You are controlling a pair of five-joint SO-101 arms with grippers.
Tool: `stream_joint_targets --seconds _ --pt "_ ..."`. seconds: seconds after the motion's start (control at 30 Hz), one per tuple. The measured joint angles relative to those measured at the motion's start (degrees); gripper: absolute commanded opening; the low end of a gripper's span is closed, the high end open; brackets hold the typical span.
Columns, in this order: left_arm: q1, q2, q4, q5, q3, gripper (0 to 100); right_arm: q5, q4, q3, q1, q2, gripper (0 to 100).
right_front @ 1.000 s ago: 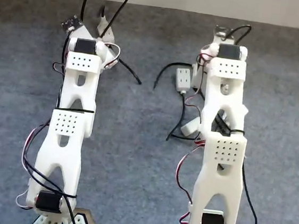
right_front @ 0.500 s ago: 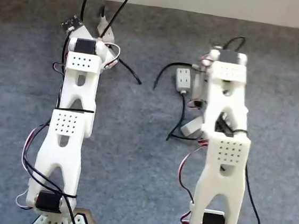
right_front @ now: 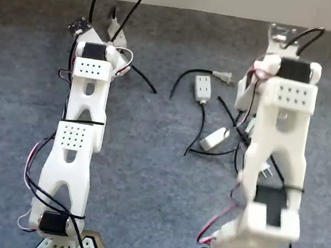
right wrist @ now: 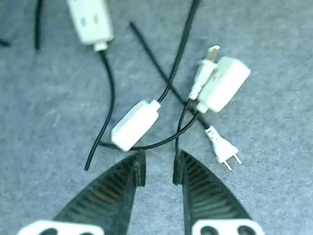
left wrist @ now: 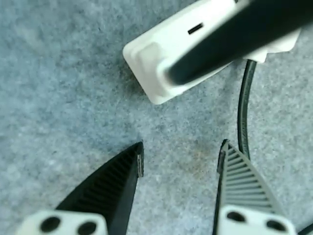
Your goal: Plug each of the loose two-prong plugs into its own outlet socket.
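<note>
In the right wrist view, my right gripper point(right wrist: 159, 168) hovers above the carpet, its fingers a narrow gap apart with nothing between them. Below it lie a white socket block point(right wrist: 134, 125), a white adapter point(right wrist: 225, 83) with a flat-prong plug point(right wrist: 205, 68) beside it, a loose two-prong plug point(right wrist: 222, 147), and a two-slot outlet point(right wrist: 90, 19). The high view shows the outlet point(right_front: 202, 87) and the socket block point(right_front: 213, 139) between the arms. My left gripper point(left wrist: 180, 156) is open just short of another white socket point(left wrist: 161, 54), which a black cable crosses.
Black cables point(right wrist: 105, 93) loop and cross among the sockets on the grey carpet point(right_front: 148, 175). More black cables point(right_front: 133, 11) rise at the far end by the left arm point(right_front: 83, 121). The raised right arm point(right_front: 275, 147) hides part of the floor beneath it.
The right arm has lifted and swung right, uncovering the sockets and plugs it was over. The left arm has not moved.
</note>
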Motion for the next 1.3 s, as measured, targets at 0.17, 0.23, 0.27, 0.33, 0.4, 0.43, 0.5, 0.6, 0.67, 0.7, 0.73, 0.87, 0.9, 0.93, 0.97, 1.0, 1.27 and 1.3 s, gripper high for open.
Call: stream_joint_targets --seconds 0.17,0.23,0.27,0.33,0.4,0.43,0.5,0.6,0.67,0.7,0.73,0.87,0.9,0.93,0.97,1.0,1.27,1.3 --pt "0.0 0.0 0.1 0.0 0.0 26 1.1 -12.3 20.9 -3.4 -18.5 11.1" --pt "0.0 0.0 0.1 0.0 0.0 26 2.9 -20.0 31.2 -5.9 -26.5 11.2" --pt "0.0 0.0 0.1 0.0 0.0 26 3.3 -24.0 36.1 -6.7 -29.9 11.2" --pt "0.0 0.0 0.1 0.0 0.0 26 4.0 -32.4 46.5 -7.4 -33.5 11.2" --pt "0.0 0.0 0.1 0.0 0.0 26 4.9 -39.2 53.0 -7.4 -33.4 11.2" --pt "0.0 0.0 0.1 0.0 0.0 26 6.2 -42.4 54.9 -7.2 -32.7 11.2" --pt "0.0 0.0 0.1 0.0 0.0 26 8.2 -48.2 57.1 -7.6 -30.5 11.2" --pt "0.0 0.0 0.1 0.0 0.0 26 8.4 -58.4 60.1 -7.6 -24.8 11.2" --pt "0.0 0.0 0.1 0.0 0.0 26 8.4 -65.7 61.9 -7.6 -20.4 11.2" --pt "0.0 0.0 0.1 0.0 0.0 26 8.4 -69.3 62.6 -7.6 -18.3 11.2" --pt "0.0 0.0 0.1 0.0 0.0 26 8.4 -72.8 63.2 -7.8 -16.4 11.2" --pt "0.0 0.0 0.1 0.0 0.0 26 8.4 -82.1 63.8 -9.1 -10.8 11.2" --pt "0.0 0.0 0.1 0.0 0.0 26 8.4 -83.4 63.8 -9.6 -9.6 11.2" --pt "0.0 0.0 0.1 0.0 0.0 26 7.7 -84.3 63.8 -9.9 -8.6 11.2" --pt "0.0 0.0 0.1 0.0 0.0 26 6.9 -84.9 63.8 -10.3 -7.4 11.2" --pt "0.0 0.0 0.1 0.0 0.0 26 6.3 -85.3 63.8 -10.5 -6.3 11.2" --pt "0.0 0.0 0.1 0.0 0.0 26 3.8 -85.2 59.8 -10.6 4.3 10.9" --pt "0.0 0.0 0.1 0.0 0.0 26 2.0 -83.9 58.2 -10.2 5.3 10.8"
